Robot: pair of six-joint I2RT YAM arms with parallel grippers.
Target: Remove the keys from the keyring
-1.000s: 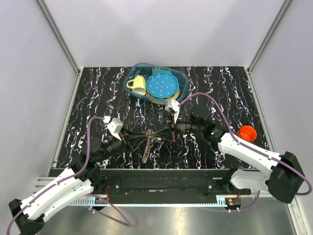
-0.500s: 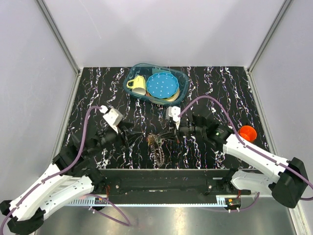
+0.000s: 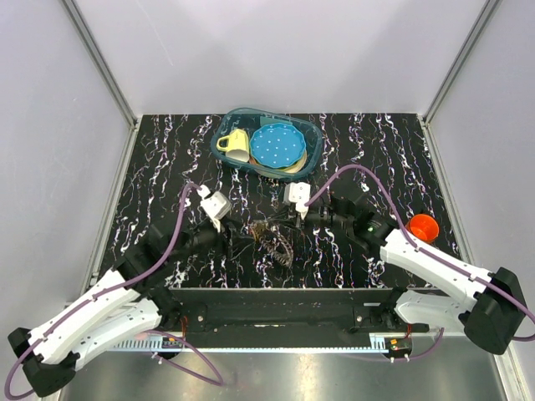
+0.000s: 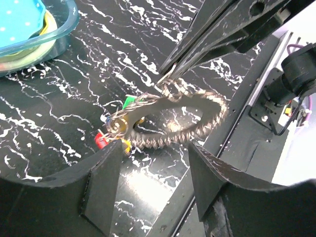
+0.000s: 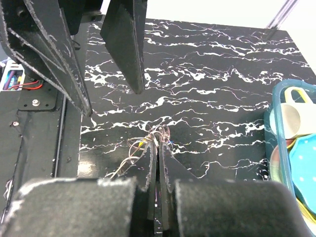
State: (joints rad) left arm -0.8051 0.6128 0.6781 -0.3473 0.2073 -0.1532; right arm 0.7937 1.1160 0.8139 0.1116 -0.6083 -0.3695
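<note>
The right gripper has its two fingers pressed together on a thin wire loop of the keyring, near the middle of a black, white-veined table. A grey-brown speckled fob, curled into a flat loop, is joined to the ring. In the left wrist view, the keys bunch at the fob's 9 o'clock end, with green, red and yellow heads showing. The left gripper has its fingers spread wide apart, both short of the fob, holding nothing. From above, the left gripper sits at the bundle's 9 o'clock and the right gripper at its 3 o'clock. A clear blue container with a yellow cup and a dotted blue plate lies at 12 o'clock. An orange cup stands well apart at 3 o'clock.
</note>
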